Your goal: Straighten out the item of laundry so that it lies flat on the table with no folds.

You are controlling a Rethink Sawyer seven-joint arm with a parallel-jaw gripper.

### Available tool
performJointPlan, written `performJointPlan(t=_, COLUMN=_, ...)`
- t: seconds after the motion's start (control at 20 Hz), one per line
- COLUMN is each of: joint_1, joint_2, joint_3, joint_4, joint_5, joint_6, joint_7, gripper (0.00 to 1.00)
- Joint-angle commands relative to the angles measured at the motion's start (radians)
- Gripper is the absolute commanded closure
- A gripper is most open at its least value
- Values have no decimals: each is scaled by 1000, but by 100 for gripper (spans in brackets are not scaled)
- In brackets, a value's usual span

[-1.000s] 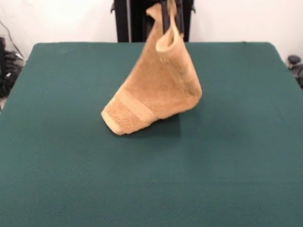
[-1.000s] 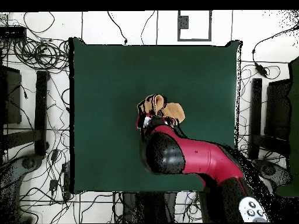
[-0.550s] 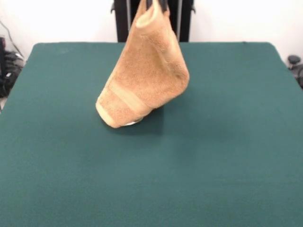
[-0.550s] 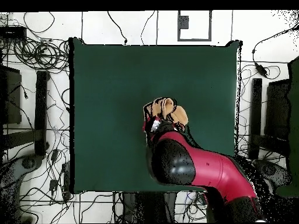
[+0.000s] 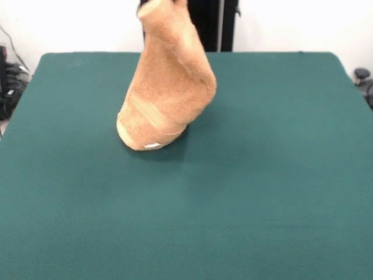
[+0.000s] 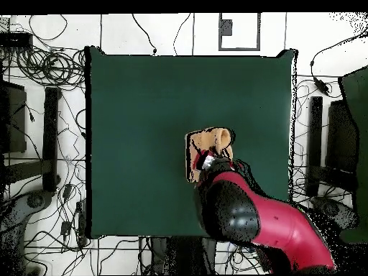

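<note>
The towel (image 5: 165, 87) hangs bunched from its top corner, which runs up out of the front view, while its lower banded end, showing a small white tag (image 5: 152, 146), rests on the green surface (image 5: 262, 192) a little left of centre. From overhead the red arm (image 6: 266, 226) reaches over the cloth, and the gripper (image 6: 208, 161) is buried in towel — its jaws are pinched nearly shut on the cloth.
</note>
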Motion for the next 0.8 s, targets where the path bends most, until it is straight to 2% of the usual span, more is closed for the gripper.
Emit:
performJointPlan(t=0.05, joint_1=-132, joint_2=-113, joint_3=52, joint_4=36, joint_5=67, joint_6=332, joint_7=-154, gripper=100)
performJointPlan(t=0.2, joint_1=-251, joint_2=-65, joint_3=84, joint_4=-55, joint_5=-7, joint_6=399, joint_7=-283, gripper=100)
performJointPlan(t=0.45, joint_1=-400, joint_2=31, joint_3=179, joint_4=-194, joint_5=-79, joint_6=474, joint_7=-411, gripper=100)
performJointPlan(t=0.6, joint_1=-448, joint_2=61, joint_3=223, joint_4=-253, joint_5=-109, joint_6=525, joint_7=-437, gripper=100)
performJointPlan(t=0.8, joint_1=-478, joint_2=69, joint_3=270, joint_4=-247, joint_5=-133, joint_6=517, joint_7=-413, gripper=100)
